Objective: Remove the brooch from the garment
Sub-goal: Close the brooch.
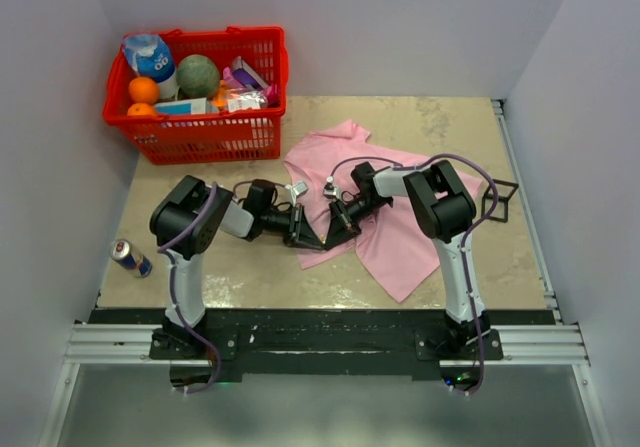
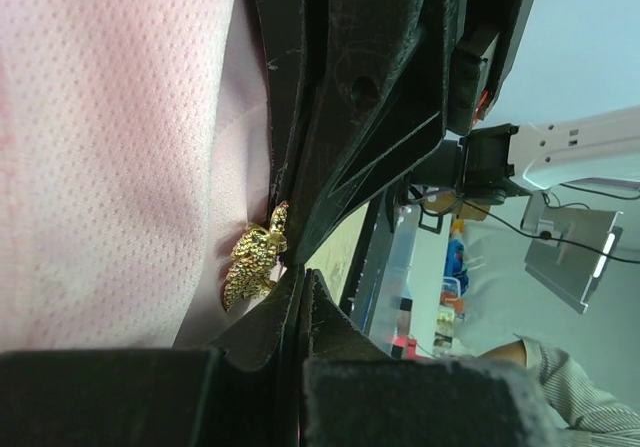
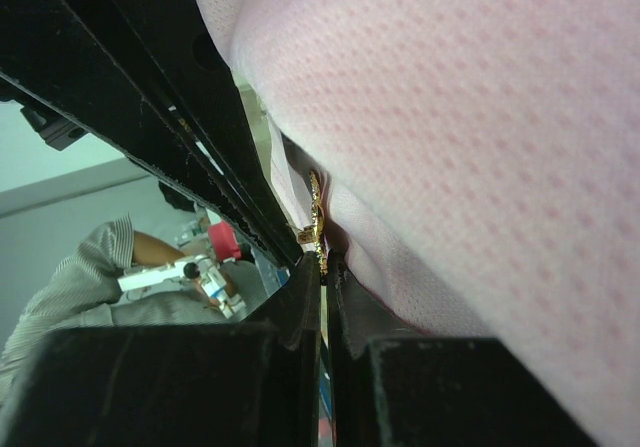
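Brooch point(image 2: 255, 263): small gold beaded cluster, pinned on the pink garment point(image 1: 395, 252), near frame centre in both wrist views. Left gripper point(image 2: 303, 285) has its jaws together, tips beside the brooch. Right gripper point(image 3: 324, 265) has its jaws together at the brooch's lower end; hold not confirmed. Surface point(image 1: 440, 127) lies open at upper right, red basket point(image 1: 200, 132) at upper left. Can point(image 1: 131, 258) print unreadable.

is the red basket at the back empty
No, the red basket holds oranges, a green melon and several packets.
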Action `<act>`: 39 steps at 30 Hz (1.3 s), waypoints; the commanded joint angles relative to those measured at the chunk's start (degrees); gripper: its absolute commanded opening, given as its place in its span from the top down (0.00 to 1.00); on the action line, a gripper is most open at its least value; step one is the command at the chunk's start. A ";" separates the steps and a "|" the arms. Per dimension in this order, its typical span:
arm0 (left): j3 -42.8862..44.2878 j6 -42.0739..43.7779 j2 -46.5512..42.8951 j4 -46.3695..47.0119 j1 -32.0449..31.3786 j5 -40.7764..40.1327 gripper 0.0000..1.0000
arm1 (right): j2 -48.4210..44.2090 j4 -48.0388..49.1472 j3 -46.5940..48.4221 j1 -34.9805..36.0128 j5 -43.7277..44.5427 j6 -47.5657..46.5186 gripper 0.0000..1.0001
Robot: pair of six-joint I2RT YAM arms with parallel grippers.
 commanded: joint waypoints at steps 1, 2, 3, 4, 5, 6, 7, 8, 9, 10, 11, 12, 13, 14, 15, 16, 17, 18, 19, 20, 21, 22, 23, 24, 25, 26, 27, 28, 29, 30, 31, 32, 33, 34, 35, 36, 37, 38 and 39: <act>1.21 -1.60 1.46 3.16 0.26 2.06 1.00 | 4.58 -0.82 -2.62 -0.01 11.98 1.34 1.00; 1.21 -1.77 1.73 3.51 0.26 2.41 1.00 | 4.58 -0.82 -2.62 -0.09 11.98 1.34 1.00; 1.12 -2.03 1.82 4.73 0.26 2.67 1.00 | 4.58 -0.73 -2.70 -0.01 11.98 1.34 1.00; 1.21 -2.99 1.90 5.79 0.26 3.11 1.00 | 4.58 -0.73 -2.71 -0.09 11.98 1.34 1.00; 1.21 -3.61 1.56 7.02 0.26 4.16 1.00 | 4.58 -0.73 -2.71 -0.10 11.98 1.34 1.00; 1.12 -4.14 1.12 8.95 0.26 4.43 1.00 | 4.58 -0.82 -2.71 -0.10 12.06 1.25 1.00; 1.12 -5.02 -0.10 10.27 0.26 4.95 1.00 | 4.58 -0.82 -2.71 -0.01 12.06 1.25 1.00; 0.78 -5.55 -0.90 11.76 0.26 6.35 1.00 | 4.66 -0.73 -2.71 -0.09 11.98 1.25 1.00; 0.25 -6.34 -1.69 14.30 0.35 6.89 1.00 | 4.75 -0.73 -2.71 -0.10 11.89 1.34 1.00; -0.02 -6.43 -3.26 14.24 0.44 7.24 1.00 | 4.75 -0.73 -2.62 -0.18 11.80 1.25 1.00; -0.45 -5.91 -4.06 13.89 0.61 7.16 1.00 | 4.93 -0.82 -2.53 -0.10 11.80 1.34 1.00; -1.33 -5.21 -4.77 11.36 1.13 6.81 1.00 | 5.10 -0.91 -2.44 -0.10 11.80 1.25 1.00; -1.60 -1.72 -5.64 8.55 1.40 5.50 1.00 | 5.28 -1.08 -2.18 -0.18 11.71 1.34 1.00; -1.69 -0.03 -5.74 6.09 1.84 4.97 1.00 | 5.45 -1.08 -2.09 -0.01 11.63 1.17 1.00; -2.39 1.20 -5.74 4.41 2.54 4.70 1.00 | 5.80 -1.26 -1.83 -0.18 11.54 1.17 1.00; -2.57 1.65 -5.22 3.52 2.89 3.91 1.00 | 5.89 -1.43 -1.57 -0.10 11.45 1.08 1.00; -2.66 1.83 -4.87 2.82 3.25 3.64 1.00 | 5.98 -1.52 -1.56 -0.18 11.36 1.08 1.00; -2.31 2.18 -4.51 2.73 3.42 3.90 1.00 | 6.07 -1.52 -1.48 -0.10 11.36 1.08 1.00; -1.78 2.53 -3.73 2.29 3.42 3.99 1.00 | 6.07 -1.52 -1.47 -0.01 11.36 1.08 1.00; -1.17 2.88 -3.20 1.50 3.42 3.91 1.00 | 5.98 -1.52 -1.47 -0.09 11.36 1.17 1.00; -0.47 3.23 -2.84 1.06 3.16 3.90 1.00 | 5.98 -1.43 -1.56 -0.10 11.36 1.17 1.00; -0.20 3.41 -2.15 0.62 2.99 3.82 1.00 | 5.90 -1.43 -1.65 -0.10 11.36 1.08 1.00; 0.15 3.67 -1.70 0.35 2.90 3.73 1.00 | 5.90 -1.35 -1.74 -0.10 11.36 1.08 1.00; 0.16 3.50 -1.44 0.53 2.55 3.82 1.00 | 5.90 -1.26 -1.74 -0.18 11.36 1.17 1.00; 0.24 3.59 -0.91 0.35 2.37 3.82 1.00 | 5.81 -1.26 -1.91 -0.10 11.36 1.17 1.00; 0.33 3.67 -0.73 0.35 2.20 3.90 1.00 | 5.81 -1.17 -1.91 -0.10 11.36 1.17 1.00; 0.42 3.59 -0.30 0.35 1.85 3.90 1.00 | 5.72 -1.17 -2.00 -0.10 11.36 1.17 1.00; 0.51 3.50 -0.03 0.53 1.67 3.82 1.00 | 5.63 -1.17 -2.00 -0.01 11.36 1.17 1.00; 0.68 3.50 0.23 0.44 1.58 3.73 1.00 | 5.63 -1.17 -2.00 -0.09 11.36 1.25 1.00; 0.86 3.41 0.76 0.44 1.49 3.73 1.00 | 5.63 -1.17 -2.00 -0.10 11.36 1.17 1.00; 1.12 3.32 1.02 0.44 1.49 3.56 1.00 | 5.72 -1.17 -2.00 -0.10 11.27 1.17 1.00; 1.47 3.24 1.37 0.53 1.49 3.64 1.00 | 5.72 -1.17 -2.00 -0.10 11.27 1.17 1.00; 1.65 3.32 1.81 0.44 1.49 3.55 1.00 | 5.72 -1.17 -2.00 -0.10 11.27 1.17 1.00; 1.82 3.24 2.08 0.44 1.49 3.55 1.00 | 5.72 -1.08 -2.00 -0.10 11.27 1.17 1.00; 2.35 3.32 2.25 0.18 1.49 3.38 1.00 | 5.72 -1.08 -2.09 -0.10 11.27 1.17 1.00; 2.61 3.24 2.78 0.18 1.49 3.29 1.00 | 5.72 -1.08 -2.00 -0.18 11.19 1.17 1.00; 2.70 3.24 3.04 0.18 1.49 3.20 1.00 | 5.72 -1.08 -2.09 -0.10 11.27 1.25 1.00; 3.05 3.15 3.22 0.26 1.40 3.20 1.00 | 5.81 -1.08 -2.09 -0.10 11.27 1.17 1.00; 3.14 2.80 3.57 0.26 1.40 3.20 1.00 | 5.72 -1.08 -2.09 -0.10 11.27 1.17 1.00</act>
